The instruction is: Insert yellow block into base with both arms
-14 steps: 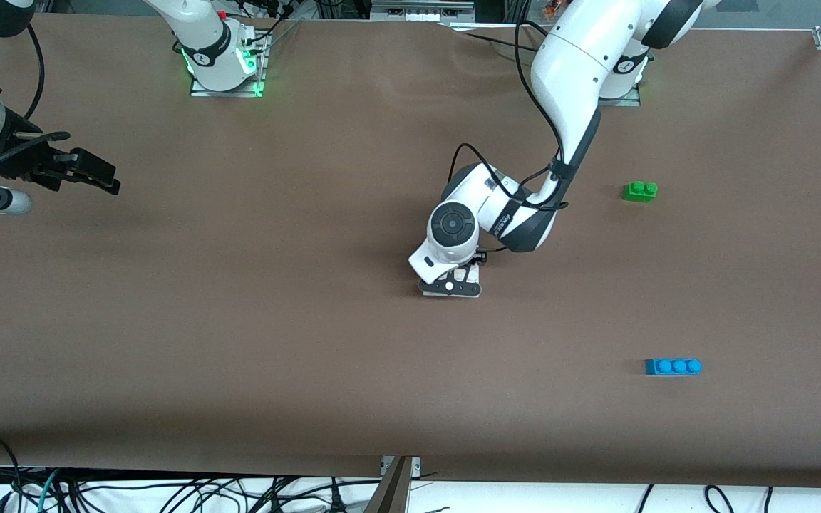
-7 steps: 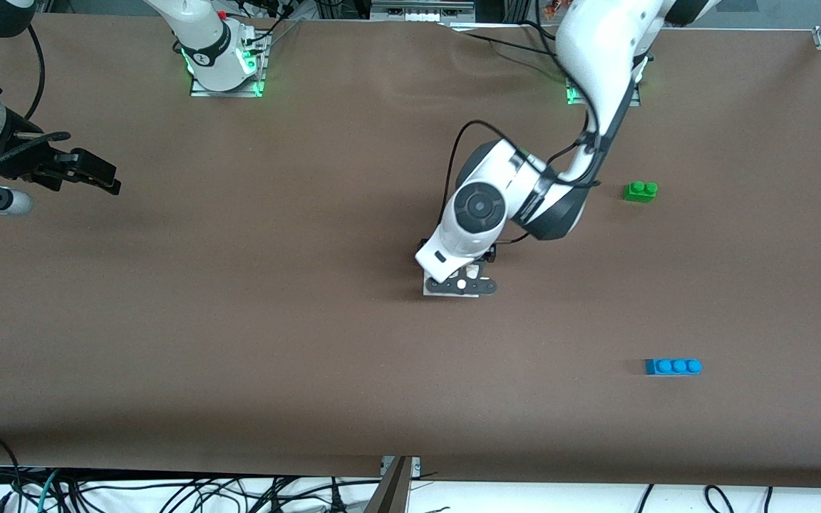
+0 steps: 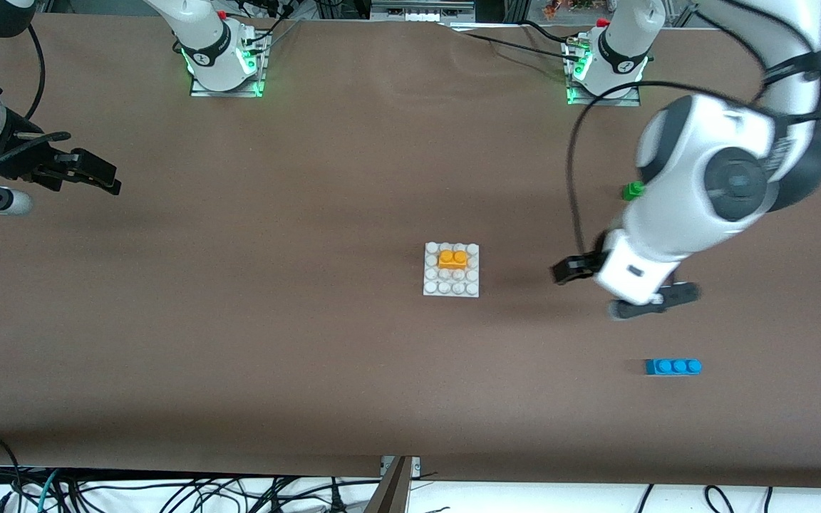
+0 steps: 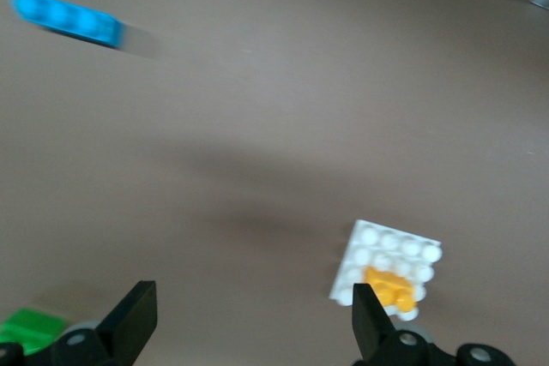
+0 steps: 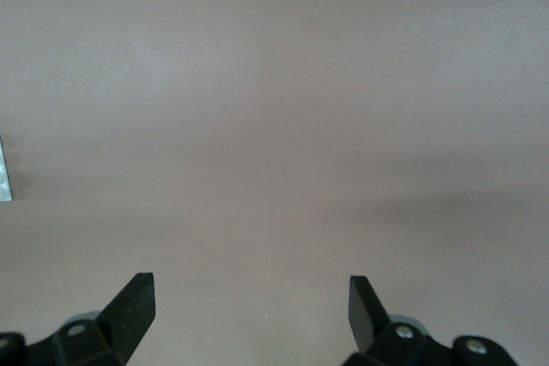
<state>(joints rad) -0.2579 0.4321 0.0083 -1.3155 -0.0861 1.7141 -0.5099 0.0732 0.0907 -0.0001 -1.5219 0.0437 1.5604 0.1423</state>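
The yellow block point(image 3: 452, 258) sits on the white studded base point(image 3: 432, 285) in the middle of the table, on the rows of studs farther from the front camera. My left gripper point(image 3: 617, 288) is open and empty, up in the air over bare table between the base and the blue brick. In the left wrist view its fingers point(image 4: 250, 310) are spread wide, with the base point(image 4: 369, 242) and yellow block point(image 4: 390, 287) beside one fingertip. My right gripper point(image 3: 107, 178) waits open and empty at the right arm's end of the table; the right wrist view point(image 5: 249, 297) shows mostly bare table under it.
A blue three-stud brick point(image 3: 673, 366) lies nearer the front camera at the left arm's end, also in the left wrist view point(image 4: 69, 19). A green brick point(image 3: 633, 190) is partly hidden by the left arm; it shows in the left wrist view point(image 4: 30, 330).
My left gripper has lifted off the base and swung toward the left arm's end of the table, uncovering the yellow block on the base. The right arm has not moved.
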